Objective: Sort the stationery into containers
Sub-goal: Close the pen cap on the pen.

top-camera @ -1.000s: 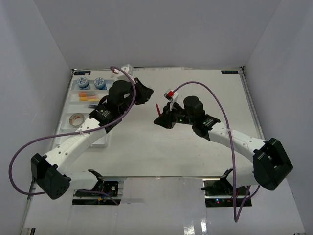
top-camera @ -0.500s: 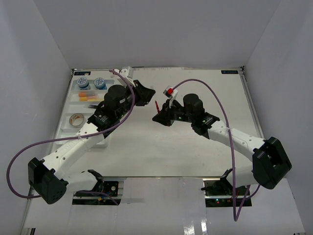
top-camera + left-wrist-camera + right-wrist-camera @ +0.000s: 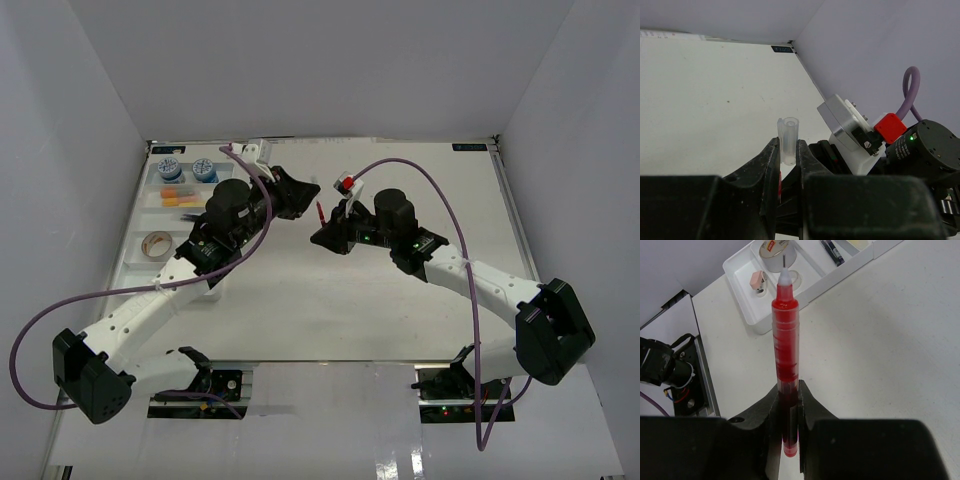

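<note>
Over mid-bench the left hand [image 3: 788,151] pinches a clear cap [image 3: 788,135] and the right hand [image 3: 789,391] grips a red pen [image 3: 785,345], nib bared. In the white tray [image 3: 816,286] at the left edge, the tape roll [image 3: 778,255] has a red label, unreadable

A white table [image 3: 330,310] sits enclosed by plain pale walls [image 3: 320,60] under even light.

The pen [image 3: 785,365] is glossy, translucent red plastic. The cap [image 3: 788,137] is frosted clear plastic. The left gripper [image 3: 788,156] and right gripper [image 3: 786,407] are matt black plastic. The tray [image 3: 740,270] is smooth white plastic with a slight sheen, and the table [image 3: 880,340] is matt white.
</note>
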Controlling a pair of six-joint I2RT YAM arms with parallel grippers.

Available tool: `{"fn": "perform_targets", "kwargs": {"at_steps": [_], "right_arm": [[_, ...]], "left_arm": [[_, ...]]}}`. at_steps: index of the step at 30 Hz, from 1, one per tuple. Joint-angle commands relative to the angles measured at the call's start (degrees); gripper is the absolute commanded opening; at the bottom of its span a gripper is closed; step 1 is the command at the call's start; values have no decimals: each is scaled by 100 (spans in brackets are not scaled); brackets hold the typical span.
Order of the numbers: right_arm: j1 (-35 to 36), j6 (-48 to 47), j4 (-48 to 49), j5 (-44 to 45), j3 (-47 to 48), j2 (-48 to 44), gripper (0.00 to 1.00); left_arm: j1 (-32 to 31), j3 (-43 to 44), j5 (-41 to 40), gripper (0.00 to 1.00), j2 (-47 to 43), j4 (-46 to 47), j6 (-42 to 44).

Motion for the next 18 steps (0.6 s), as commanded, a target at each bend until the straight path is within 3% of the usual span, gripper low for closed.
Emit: {"fn": "perform_targets", "kwargs": {"at_steps": [1, 18], "right_arm": [[26, 6, 264, 87, 282, -51, 8], [34, 24, 246, 8, 282, -122, 8]], "left_arm": [[-28, -79, 125, 0, -217, 156, 102], [-19, -237, -236, 0, -217, 340, 261]]}}
